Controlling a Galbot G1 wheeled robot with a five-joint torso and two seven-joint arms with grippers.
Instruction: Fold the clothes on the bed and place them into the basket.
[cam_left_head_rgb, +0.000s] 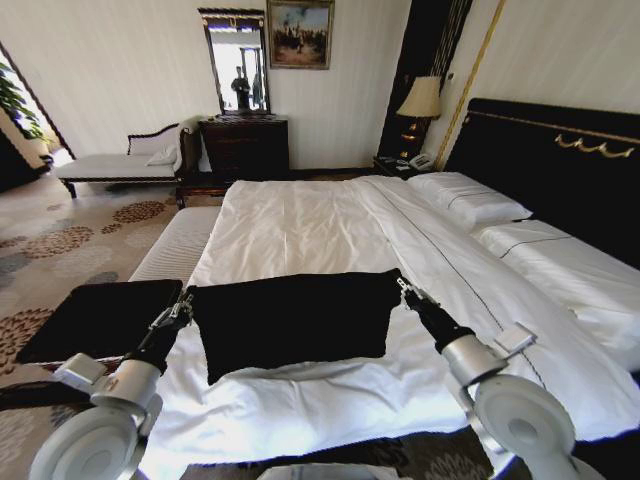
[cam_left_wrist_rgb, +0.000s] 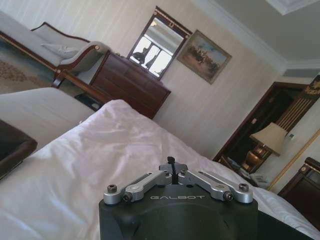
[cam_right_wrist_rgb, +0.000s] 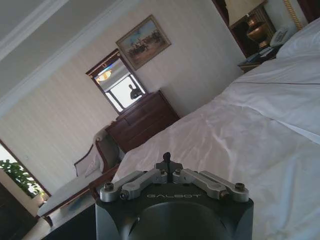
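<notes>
The clothes (cam_left_head_rgb: 290, 322), a black top, are stretched flat between my two grippers over the near end of the bed (cam_left_head_rgb: 300, 225). No lettering shows on them. My left gripper (cam_left_head_rgb: 186, 300) pinches the top's left upper corner and my right gripper (cam_left_head_rgb: 403, 288) pinches its right upper corner. In the left wrist view the fingertips (cam_left_wrist_rgb: 171, 162) are pressed together, and in the right wrist view the fingertips (cam_right_wrist_rgb: 166, 157) are too; the cloth shows beside each gripper body. The basket (cam_left_head_rgb: 95, 320) with its flat black top stands on the near end of a bench left of the bed, beside my left arm, and its dark edge (cam_left_wrist_rgb: 12, 147) shows in the left wrist view.
A long pale bench (cam_left_head_rgb: 175, 245) runs along the bed's left side under and beyond the basket. White pillows (cam_left_head_rgb: 470, 200) lie against the black headboard (cam_left_head_rgb: 560, 170) on the right. A chaise longue (cam_left_head_rgb: 120, 165), a dark dresser (cam_left_head_rgb: 245, 145) and a lamp (cam_left_head_rgb: 420, 100) stand by the far wall.
</notes>
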